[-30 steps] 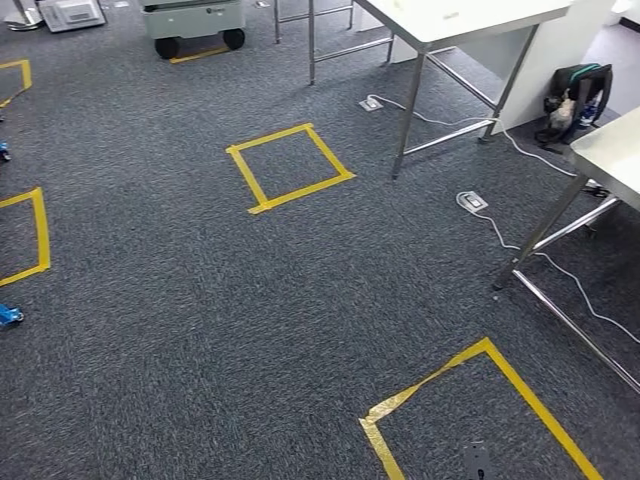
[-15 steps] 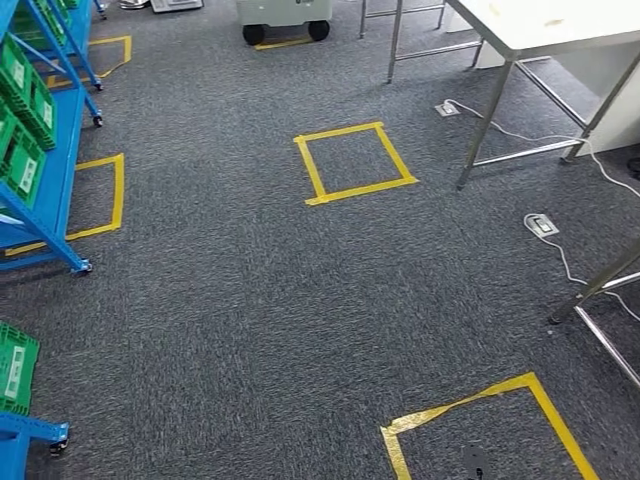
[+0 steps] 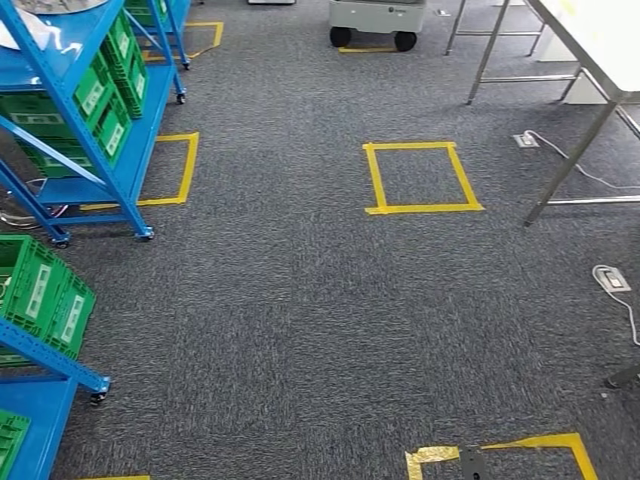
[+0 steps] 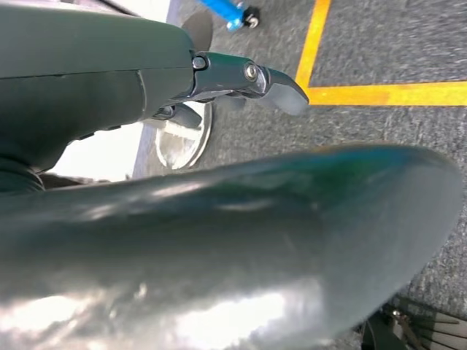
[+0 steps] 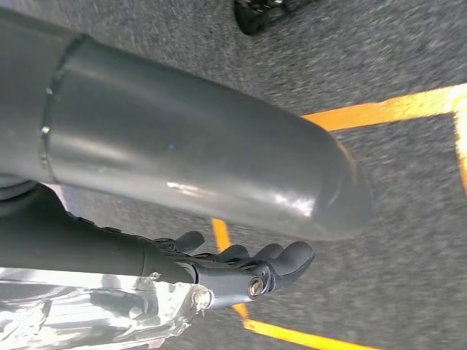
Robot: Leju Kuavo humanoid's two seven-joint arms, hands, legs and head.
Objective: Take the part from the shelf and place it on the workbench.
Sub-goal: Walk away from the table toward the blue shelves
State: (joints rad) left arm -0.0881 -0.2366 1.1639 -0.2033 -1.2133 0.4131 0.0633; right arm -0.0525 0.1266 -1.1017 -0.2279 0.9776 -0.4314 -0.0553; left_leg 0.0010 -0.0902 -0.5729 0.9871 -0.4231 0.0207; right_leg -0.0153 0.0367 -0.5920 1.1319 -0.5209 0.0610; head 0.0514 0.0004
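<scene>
A blue wheeled shelf (image 3: 137, 140) stands at the left in the head view, with green bins (image 3: 113, 95) on its tiers. On its top tier, at the picture's upper left corner, lies a silvery round thing (image 3: 53, 5), cut off by the edge. The white workbench (image 3: 604, 40) on metal legs is at the upper right. My left hand (image 4: 165, 80) hangs over the grey carpet, its fingers (image 4: 275, 84) stretched out and holding nothing. My right hand (image 5: 231, 266) also hangs over the carpet, fingers apart and holding nothing.
A second blue shelf (image 3: 53, 365) with green bins is at the lower left. Yellow tape squares (image 3: 421, 177) mark the carpet, one by the shelf (image 3: 185, 165) and one at my feet (image 3: 498, 455). A white wheeled unit (image 3: 375, 15) stands at the back. A floor socket with cable (image 3: 611, 278) lies right.
The camera has turned left: the whole scene has slid to the right, the blue shelves have come into view and the tables have moved toward the right edge.
</scene>
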